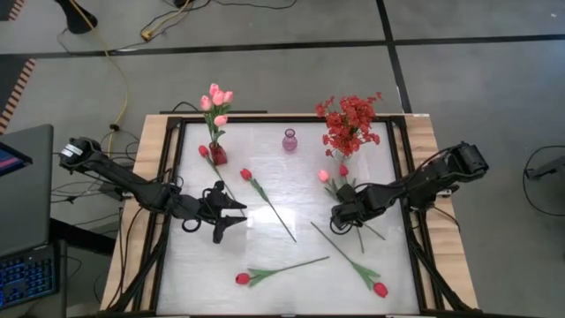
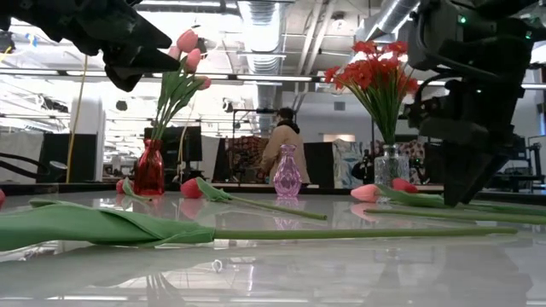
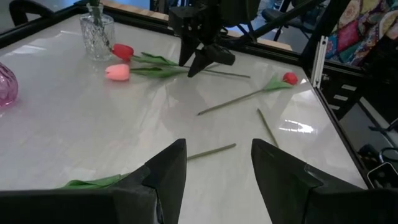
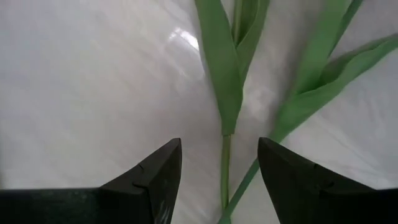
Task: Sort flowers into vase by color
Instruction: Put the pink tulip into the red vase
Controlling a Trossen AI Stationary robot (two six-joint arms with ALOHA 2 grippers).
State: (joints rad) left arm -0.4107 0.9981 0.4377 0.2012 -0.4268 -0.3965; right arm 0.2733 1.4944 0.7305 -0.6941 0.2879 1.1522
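Green stems [image 4: 225, 168] between right hand [image 4: 219, 177] fingers

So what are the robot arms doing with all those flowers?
They're sorting fake flowers into vases by color. The right tool is open, low over two tulip stems near the clear vase of red blossoms. The left tool hangs open and empty over the left part of the table. Pink tulips already stand in the red vase; several tulips lie loose.

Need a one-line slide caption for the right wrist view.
Open right gripper poised low over two crossing green tulip stems on the white table.
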